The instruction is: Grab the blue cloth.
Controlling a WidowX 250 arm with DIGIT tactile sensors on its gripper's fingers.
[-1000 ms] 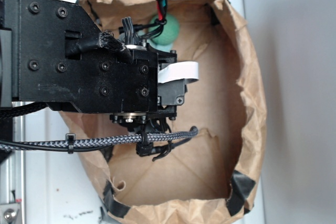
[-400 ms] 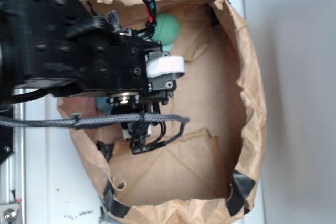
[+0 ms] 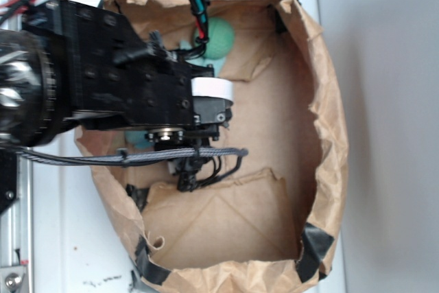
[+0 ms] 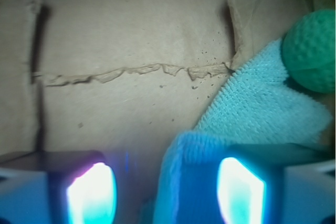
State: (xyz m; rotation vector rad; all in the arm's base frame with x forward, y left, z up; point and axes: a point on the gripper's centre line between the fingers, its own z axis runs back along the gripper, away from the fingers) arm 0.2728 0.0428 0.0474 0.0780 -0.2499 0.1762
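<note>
Blue cloth (image 4: pixel 257 114) touching green ball (image 4: pixel 311 51)

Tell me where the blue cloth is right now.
In the wrist view the blue cloth lies at lower right on the brown paper floor, beside the green ball, one corner bunched near the gripper.

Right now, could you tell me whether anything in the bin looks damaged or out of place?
The brown paper lining is crumpled, and a ragged torn edge runs across the floor. The blue cloth lies folded on itself, one corner touching the green ball. Nothing is spilled.
</note>
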